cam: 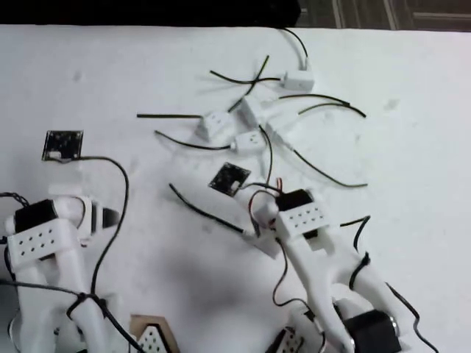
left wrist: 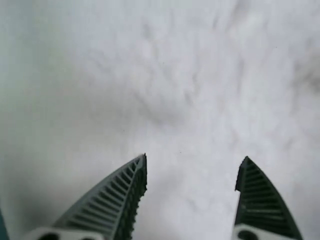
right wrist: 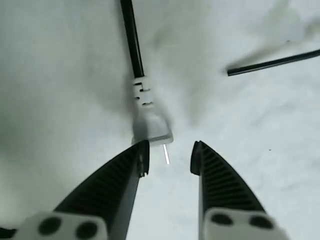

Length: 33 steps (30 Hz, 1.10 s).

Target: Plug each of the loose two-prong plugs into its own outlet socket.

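A white two-prong plug on a black cord lies flat on the white table. Its bare prongs point into the gap of my right gripper, which is open, with the plug body just ahead of the fingertips. From above, this plug shows at the end of its cord, beside the right arm's wrist. White socket blocks with short black leads lie farther back. My left gripper is open over bare table.
Loose black leads sprawl around the socket cluster at the table's back centre. Another black cord end lies beyond the plug. The left arm stands at the front left, with its cable looping beside it.
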Motion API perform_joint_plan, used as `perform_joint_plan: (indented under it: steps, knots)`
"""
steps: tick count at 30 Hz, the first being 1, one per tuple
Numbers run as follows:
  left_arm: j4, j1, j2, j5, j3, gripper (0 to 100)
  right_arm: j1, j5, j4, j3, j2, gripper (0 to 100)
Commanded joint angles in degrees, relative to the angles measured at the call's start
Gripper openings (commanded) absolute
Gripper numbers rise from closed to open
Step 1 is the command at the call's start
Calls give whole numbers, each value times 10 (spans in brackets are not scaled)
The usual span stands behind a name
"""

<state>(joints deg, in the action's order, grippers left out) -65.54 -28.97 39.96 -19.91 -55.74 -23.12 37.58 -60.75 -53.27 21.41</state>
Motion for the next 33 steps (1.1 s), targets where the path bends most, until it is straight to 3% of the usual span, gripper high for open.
perform_joint_plan:
  steps: [1, 9, 26, 33]
  knots:
    - [47, -7, 17, -6, -38, 286, 7, 0, 7, 34, -21, 135]
    - [121, -8, 17, -41, -107, 286, -26, -39, 6, 46, -29, 135]
    - [132, -28, 17, -41, -113, 286, -52, -41, 7, 33, -36, 134]
    - [132, -28, 17, -41, -113, 286, -74, -78, 6, 32, -36, 134]
